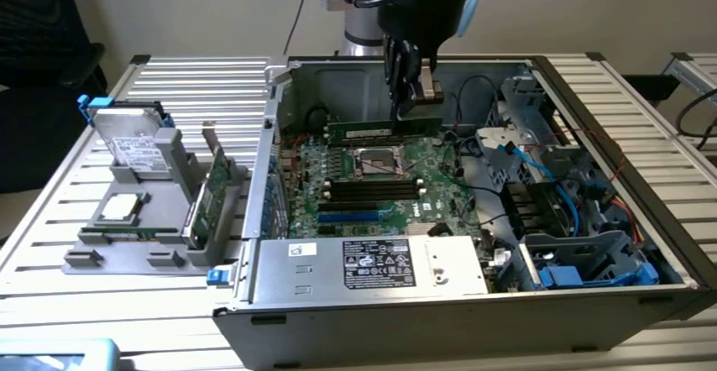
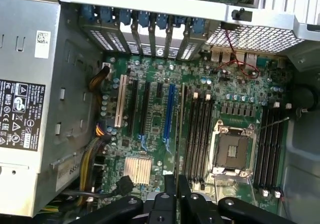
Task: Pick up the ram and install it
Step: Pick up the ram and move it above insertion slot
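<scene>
My gripper (image 1: 410,94) hangs inside the open computer case (image 1: 627,161), shut on the ram (image 1: 381,128), a long thin green stick held level above the middle of the motherboard (image 1: 336,169). In the wrist view the ram (image 2: 180,129) appears edge-on, running out from between my fingers (image 2: 170,196) over the board, just beside the black memory slots (image 2: 197,134). It floats above the board, seated in no slot. The CPU socket (image 1: 377,161) lies right below the stick, and a second bank of black slots (image 2: 267,144) sits beyond the socket (image 2: 232,151).
A silver power supply (image 1: 370,266) fills the case's near end. Blue and black cables (image 1: 538,174) and drive bays crowd the exterior view's right. Outside the case, a grey holder (image 1: 134,249) carries a hard drive (image 1: 129,144) and a taller green expansion card (image 1: 213,195).
</scene>
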Available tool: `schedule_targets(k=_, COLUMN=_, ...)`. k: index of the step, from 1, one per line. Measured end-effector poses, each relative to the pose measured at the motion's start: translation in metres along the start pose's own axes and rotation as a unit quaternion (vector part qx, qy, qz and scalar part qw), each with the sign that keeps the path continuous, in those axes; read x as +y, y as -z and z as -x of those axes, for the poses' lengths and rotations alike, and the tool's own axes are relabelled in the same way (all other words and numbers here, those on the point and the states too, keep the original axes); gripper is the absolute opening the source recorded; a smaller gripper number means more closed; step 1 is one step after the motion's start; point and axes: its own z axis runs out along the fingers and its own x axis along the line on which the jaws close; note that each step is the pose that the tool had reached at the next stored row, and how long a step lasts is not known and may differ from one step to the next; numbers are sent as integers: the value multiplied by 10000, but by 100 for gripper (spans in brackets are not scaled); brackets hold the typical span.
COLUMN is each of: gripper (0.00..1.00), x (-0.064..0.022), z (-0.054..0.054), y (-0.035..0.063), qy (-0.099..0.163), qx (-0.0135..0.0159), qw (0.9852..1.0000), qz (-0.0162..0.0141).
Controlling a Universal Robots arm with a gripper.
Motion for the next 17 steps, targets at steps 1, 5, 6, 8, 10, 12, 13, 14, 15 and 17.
schedule_targets(k=1, gripper=14, x=-4, z=15, y=-5, qy=-3, qx=0, qw=10000, qz=0)
schedule_targets(k=5, gripper=14, x=-10, z=53, y=-27, qy=-40, qx=0, qw=10000, qz=-1)
schedule_targets(k=6, gripper=14, x=-11, z=65, y=-33, qy=-50, qx=-1, qw=10000, qz=-1)
schedule_targets(k=8, gripper=14, x=-14, z=90, y=-44, qy=-64, qx=-1, qw=10000, qz=-1)
schedule_targets(k=10, gripper=14, x=-17, z=117, y=-55, qy=-76, qx=-1, qw=10000, qz=-1)
schedule_targets(k=12, gripper=14, x=-20, z=140, y=-66, qy=-89, qx=-1, qw=10000, qz=-2)
schedule_targets(k=13, gripper=14, x=-22, z=152, y=-72, qy=-97, qx=-1, qw=10000, qz=-2)
schedule_targets(k=14, gripper=14, x=-23, z=164, y=-78, qy=-105, qx=-1, qw=9999, qz=-2)
schedule_targets(k=15, gripper=14, x=-24, z=175, y=-84, qy=-113, qx=-1, qw=9999, qz=-2)
schedule_targets(k=17, gripper=14, x=-27, z=196, y=-96, qy=-133, qx=-1, qw=9999, qz=-3)
